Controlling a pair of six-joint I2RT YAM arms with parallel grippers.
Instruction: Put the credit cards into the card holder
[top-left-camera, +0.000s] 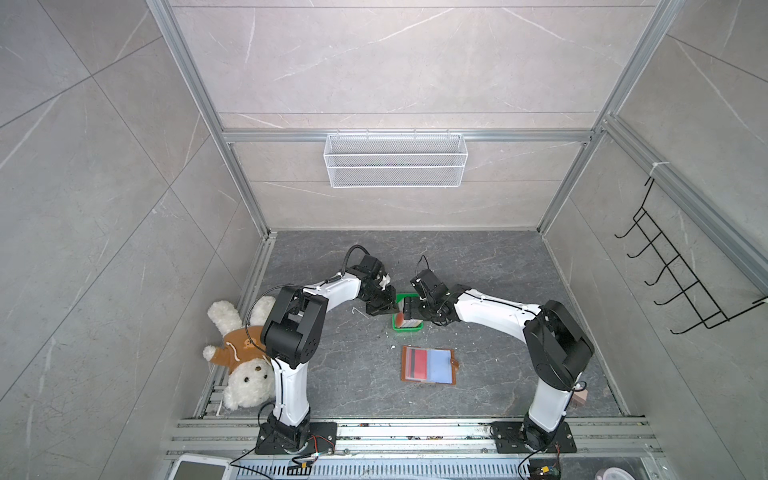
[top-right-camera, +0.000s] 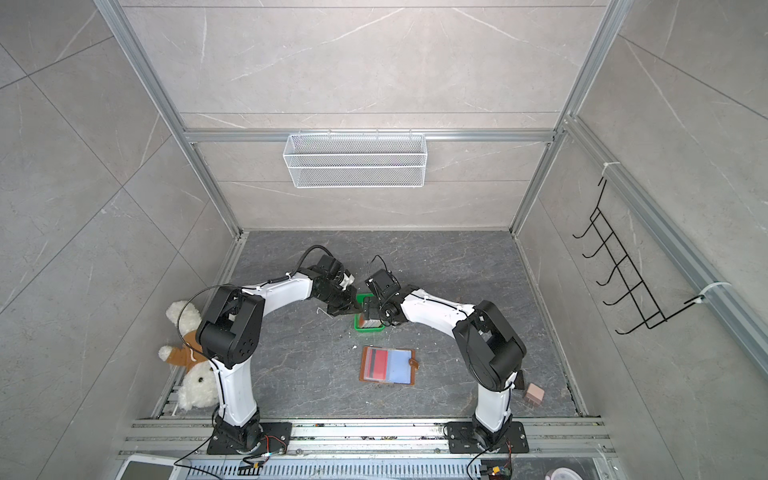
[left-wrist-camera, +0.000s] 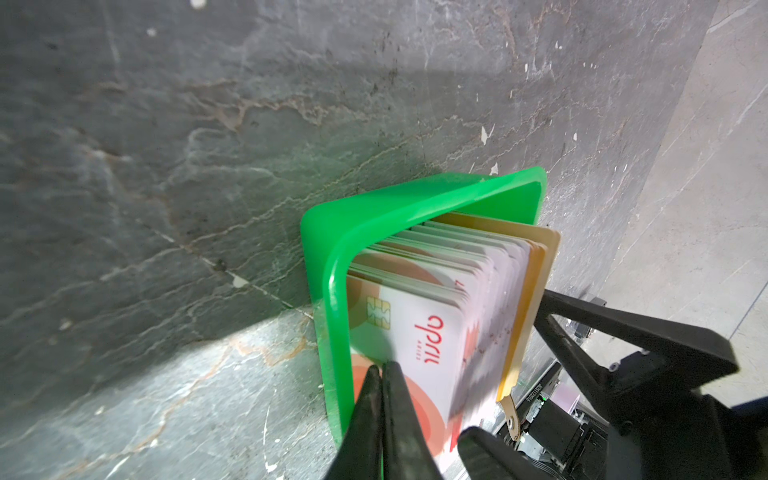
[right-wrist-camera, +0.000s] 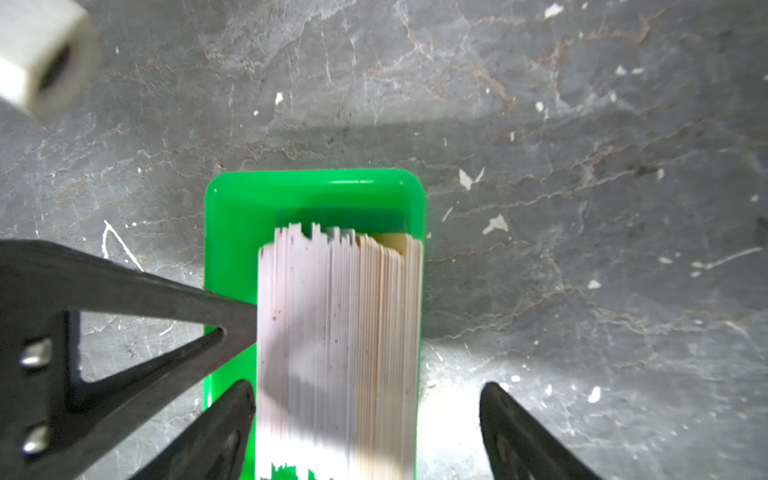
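A green tray (left-wrist-camera: 328, 266) rings the credit cards (left-wrist-camera: 419, 332); teddy bear (top-left-camera: 245, 374) apart

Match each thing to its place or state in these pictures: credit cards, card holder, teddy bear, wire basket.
Things:
1 credit cards
2 card holder
3 teddy bear
4 wire basket

Places or states:
A hung on the back wall
B standing on edge in the green tray
C lying open and flat
D white, in a brown top

Pairs: 1-B, 2-C, 3-D, 4-A

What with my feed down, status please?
Left gripper shut, tips against credit cards. Right gripper open, straddling them in green tray. Card holder open, nothing blocking.
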